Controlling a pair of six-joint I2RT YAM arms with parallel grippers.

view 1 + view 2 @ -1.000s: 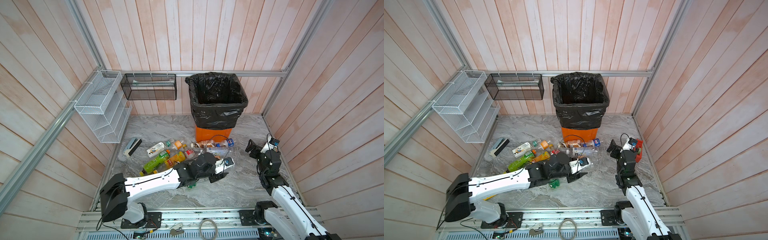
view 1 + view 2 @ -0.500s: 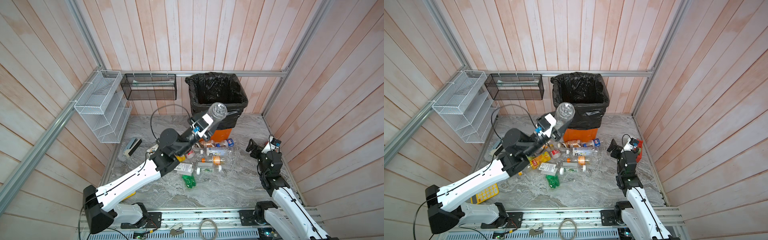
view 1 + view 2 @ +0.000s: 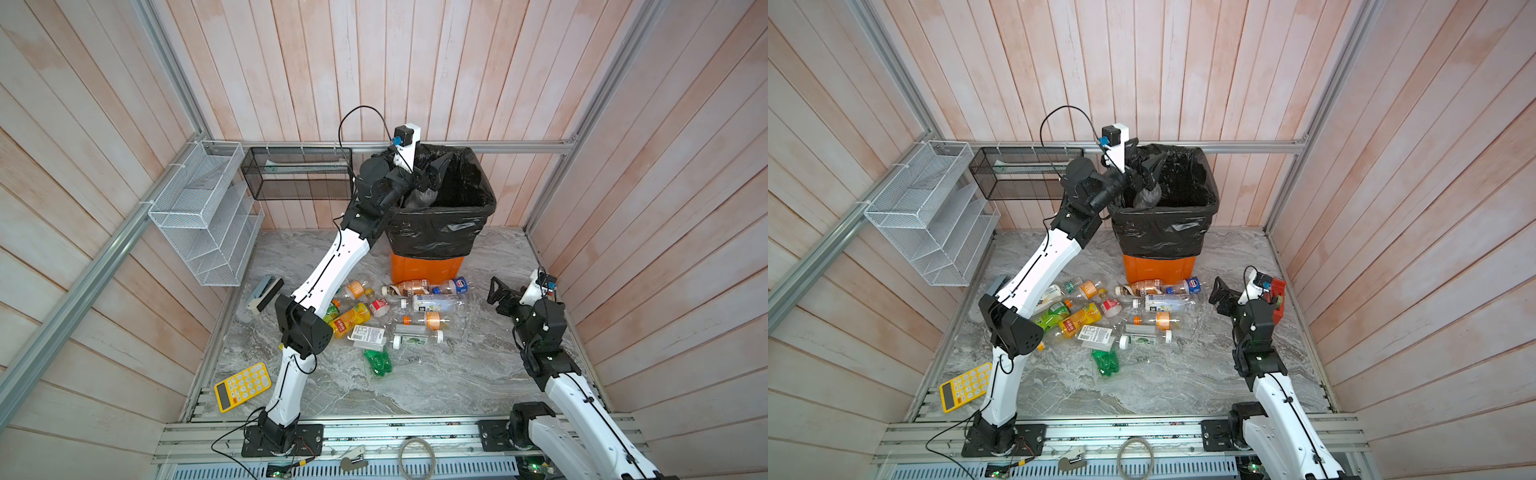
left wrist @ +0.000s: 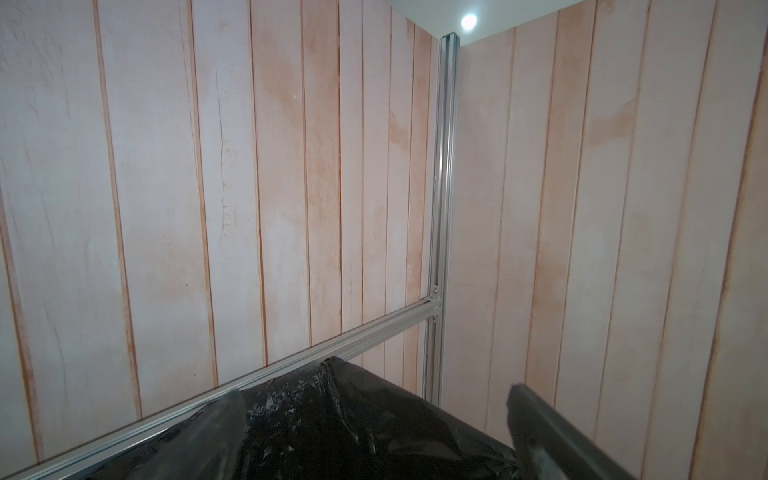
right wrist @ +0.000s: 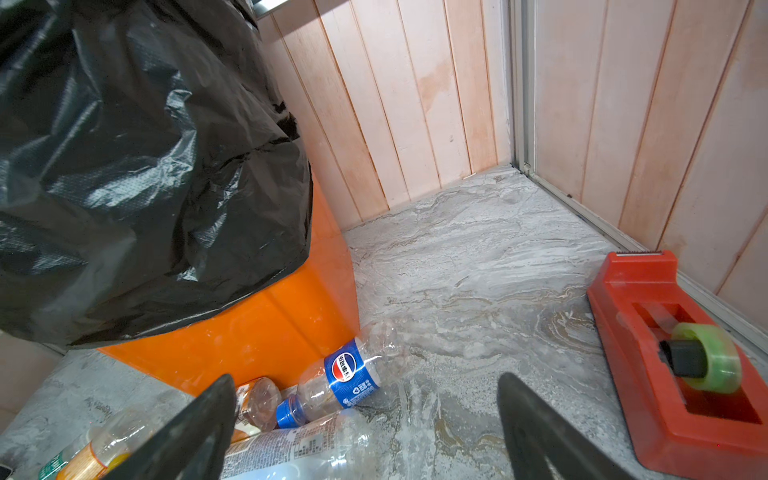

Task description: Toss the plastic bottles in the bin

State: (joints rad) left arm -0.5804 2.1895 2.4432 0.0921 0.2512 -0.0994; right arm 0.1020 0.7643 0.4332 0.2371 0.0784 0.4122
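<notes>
My left gripper (image 3: 430, 168) is raised over the left rim of the bin (image 3: 440, 232), an orange bin with a black bag. It is open and holds nothing. A clear bottle (image 3: 1148, 195) sits just below the gripper, inside the bin's mouth and free of the fingers. The left wrist view shows mostly the wooden walls, with the black bag (image 4: 353, 415) low between my left gripper's (image 4: 374, 415) fingers. Several plastic bottles (image 3: 390, 316) lie on the floor in front of the bin. My right gripper (image 3: 496, 291) is open low at the right, facing a blue-label bottle (image 5: 353, 370) beside the bin's orange wall (image 5: 270, 332).
A red tape dispenser (image 5: 665, 353) stands by the right wall next to my right arm. A yellow calculator (image 3: 242, 386) lies near the left arm's base. A white wire rack (image 3: 203, 216) and a black mesh basket (image 3: 297, 172) hang on the walls at the left.
The left arm swung up from the floor to the bin with a clear bottle, then opened. The bottle has left the fingers and is inside the bin. The right arm barely moved.
</notes>
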